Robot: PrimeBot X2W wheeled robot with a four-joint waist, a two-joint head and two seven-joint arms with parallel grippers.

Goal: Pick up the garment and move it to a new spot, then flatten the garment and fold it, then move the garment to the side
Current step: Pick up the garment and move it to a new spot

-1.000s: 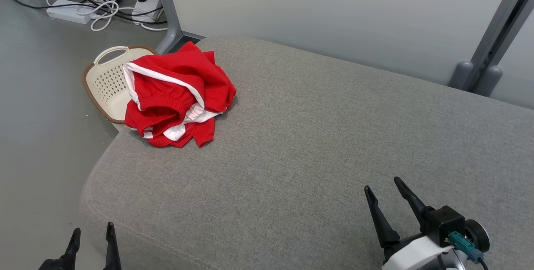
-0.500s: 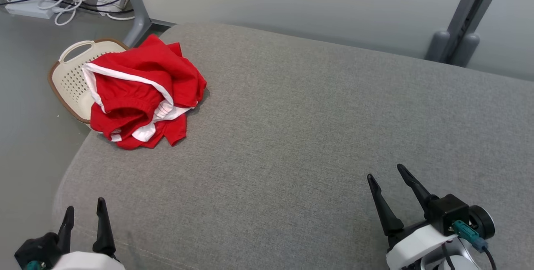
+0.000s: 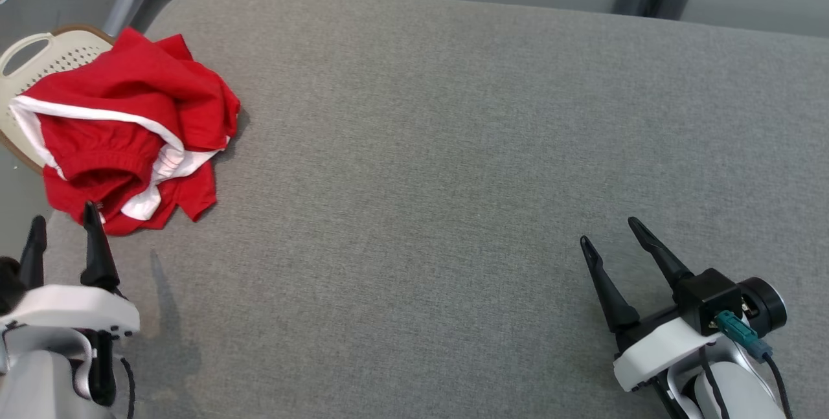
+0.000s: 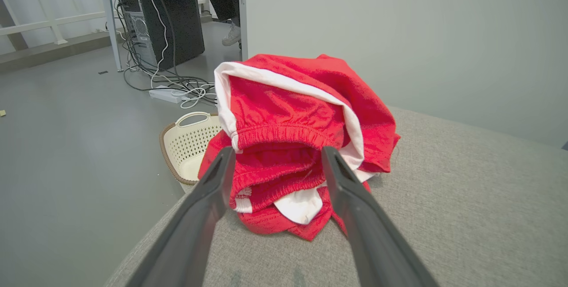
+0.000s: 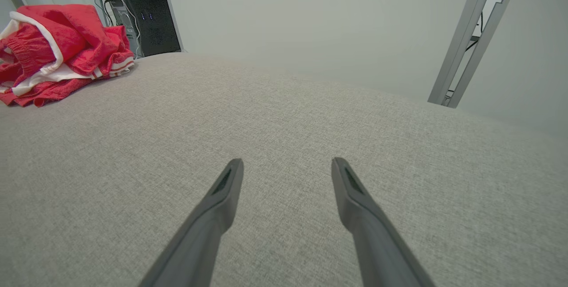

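The garment [image 3: 123,127] is a crumpled red piece with white trim and an elastic waistband, heaped on the far left corner of the grey cushion [image 3: 453,147]. My left gripper [image 3: 63,219] stands open just in front of the heap, its fingertips level with the near edge of the cloth. In the left wrist view the garment [image 4: 297,136] sits straight ahead beyond my open left gripper [image 4: 276,153], nothing between the fingers. My right gripper [image 3: 610,231] hangs open over bare cushion at the lower right. From the right wrist view the garment [image 5: 57,52] lies far off at upper left, ahead of my right gripper [image 5: 287,164].
A cream perforated basket [image 3: 45,56] stands on the floor beside the cushion's left corner, partly under the garment. Cables and a power strip [image 4: 171,94] lie on the floor behind it, near a dark computer case [image 4: 164,25]. A grey metal post [image 5: 477,34] rises at the right.
The head camera has tilted down and turned right, shifting the whole picture left. The left gripper has risen into view, close to the garment. The right gripper moved slightly down.
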